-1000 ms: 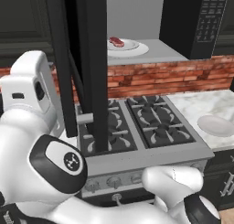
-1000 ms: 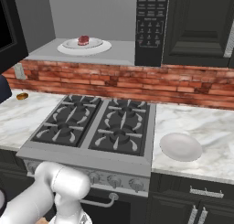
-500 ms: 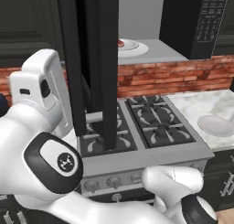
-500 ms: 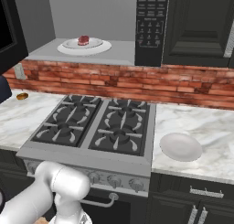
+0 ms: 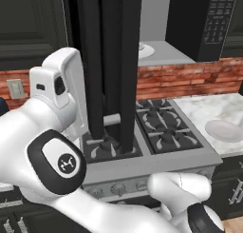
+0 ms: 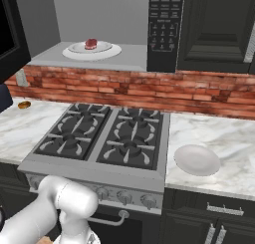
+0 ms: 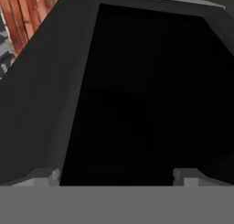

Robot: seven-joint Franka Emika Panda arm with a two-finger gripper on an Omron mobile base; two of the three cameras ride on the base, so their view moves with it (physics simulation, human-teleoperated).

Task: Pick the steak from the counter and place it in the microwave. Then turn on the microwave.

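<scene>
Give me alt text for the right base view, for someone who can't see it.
A steak sits on a white round plate inside the open microwave, above a brick backsplash. Below, a grey stovetop is set in a white marble counter that holds a pale dish on the right and a small orange-brown item on the left.

open microwave door [image 5: 111, 65] blocking left, stovetop [image 6: 104, 138] clear

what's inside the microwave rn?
In the right base view, the microwave holds a white round plate with the steak on it. Its open door hides them in the left base view.
</scene>
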